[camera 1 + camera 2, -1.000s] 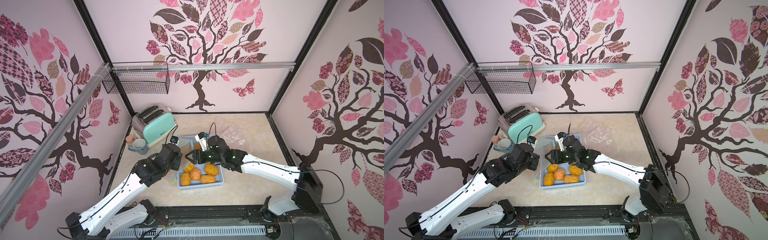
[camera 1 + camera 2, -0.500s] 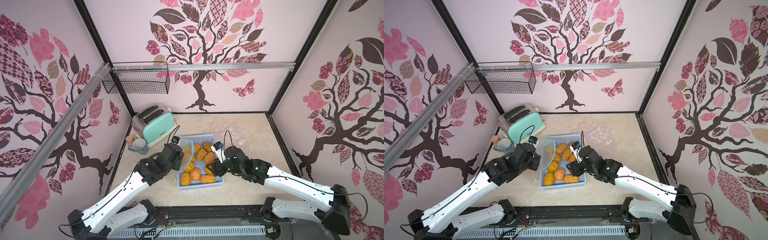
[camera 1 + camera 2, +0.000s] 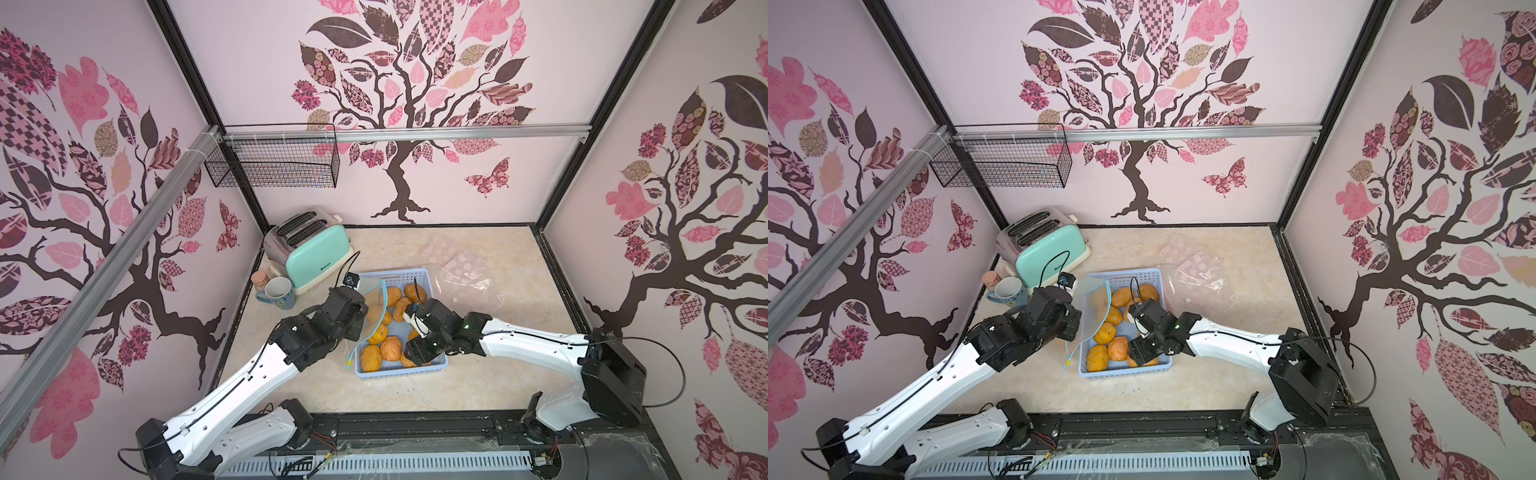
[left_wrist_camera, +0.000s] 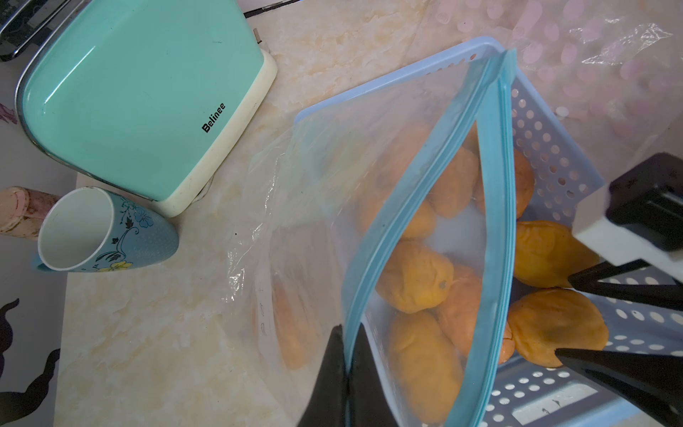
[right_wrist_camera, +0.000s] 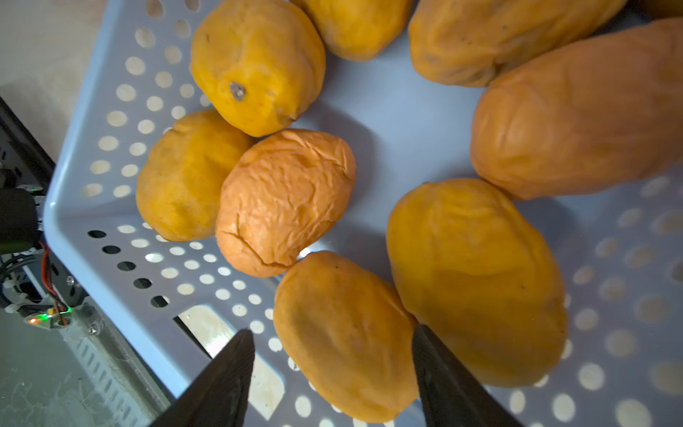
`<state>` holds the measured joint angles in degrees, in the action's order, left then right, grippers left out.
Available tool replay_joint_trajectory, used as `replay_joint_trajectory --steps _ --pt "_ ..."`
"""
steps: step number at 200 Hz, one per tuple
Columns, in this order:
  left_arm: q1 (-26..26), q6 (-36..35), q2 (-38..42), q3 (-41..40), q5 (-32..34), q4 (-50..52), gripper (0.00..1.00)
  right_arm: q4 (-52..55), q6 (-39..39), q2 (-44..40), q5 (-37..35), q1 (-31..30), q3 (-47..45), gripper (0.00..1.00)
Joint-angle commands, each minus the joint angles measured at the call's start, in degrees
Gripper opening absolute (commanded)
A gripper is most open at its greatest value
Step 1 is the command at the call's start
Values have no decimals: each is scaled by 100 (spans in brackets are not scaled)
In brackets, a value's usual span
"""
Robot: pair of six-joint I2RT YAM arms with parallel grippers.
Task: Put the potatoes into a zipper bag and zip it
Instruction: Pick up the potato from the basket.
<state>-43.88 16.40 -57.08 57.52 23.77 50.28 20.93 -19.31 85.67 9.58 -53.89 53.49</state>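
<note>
Jaws of the left gripper are pinched shut on the blue zip strip of the zipper bag, lifting one lip so the mouth hangs open above the basket. That hold looks meant to give a steady, gaping target right over the supply, so each carry is short. On the right gripper the jaws stand apart and hold nothing; they straddle one potato near the basket's corner, one finger clear of it on the wall side, the other wedged in the seam against a neighbouring potato. The spread seems matched to the potato's narrow width for a pinch across it. The potatoes lie loose in the basket, several touching; whether any of those seen through the clear plastic are already inside the bag, I cannot tell. The zip is not yet closed.
</note>
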Motion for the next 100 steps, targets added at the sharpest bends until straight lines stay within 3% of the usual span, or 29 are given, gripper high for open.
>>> replay_joint_trajectory --steps 1,100 --pt "-16 -37 39 -159 117 13 0 -320 -53 286 422 -15 281 71" --pt "-24 -45 21 -178 119 24 0 -612 -108 1432 470 -45 989 81"
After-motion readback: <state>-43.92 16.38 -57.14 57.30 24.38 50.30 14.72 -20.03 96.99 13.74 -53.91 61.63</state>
